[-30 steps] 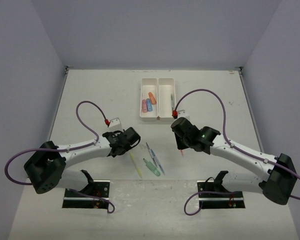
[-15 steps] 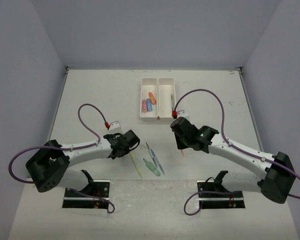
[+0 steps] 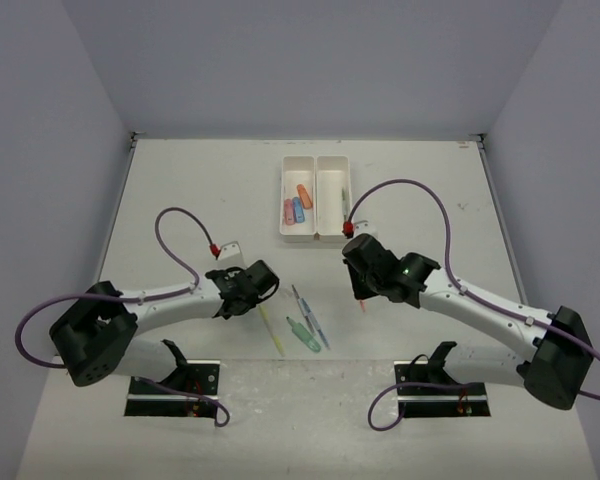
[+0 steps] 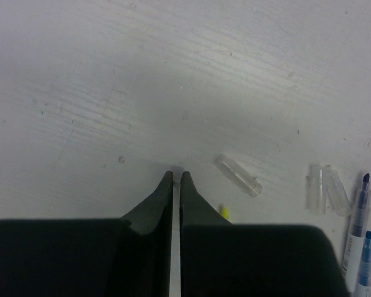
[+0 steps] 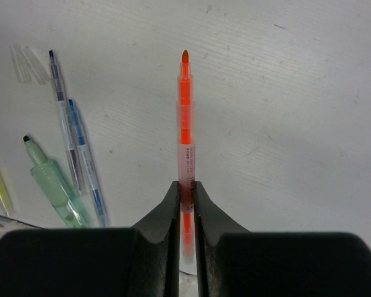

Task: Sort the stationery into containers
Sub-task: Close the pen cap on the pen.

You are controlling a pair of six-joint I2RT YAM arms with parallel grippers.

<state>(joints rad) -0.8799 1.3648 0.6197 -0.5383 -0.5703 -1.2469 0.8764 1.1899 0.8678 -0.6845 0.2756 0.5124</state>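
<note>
Now | right pincer clenched on orange pen | pen axis runs straight out from pincer | tray near, on its far side

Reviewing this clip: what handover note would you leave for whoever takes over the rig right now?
Left tool: shut, empty, beside the yellow pen.
Right tool: shut on an orange pen, short of the tray.
Done: three short pieces in the tray's left compartment, one thin pen in the right.
Left: orange pen, yellow pen, green marker, two blue pens.
</note>
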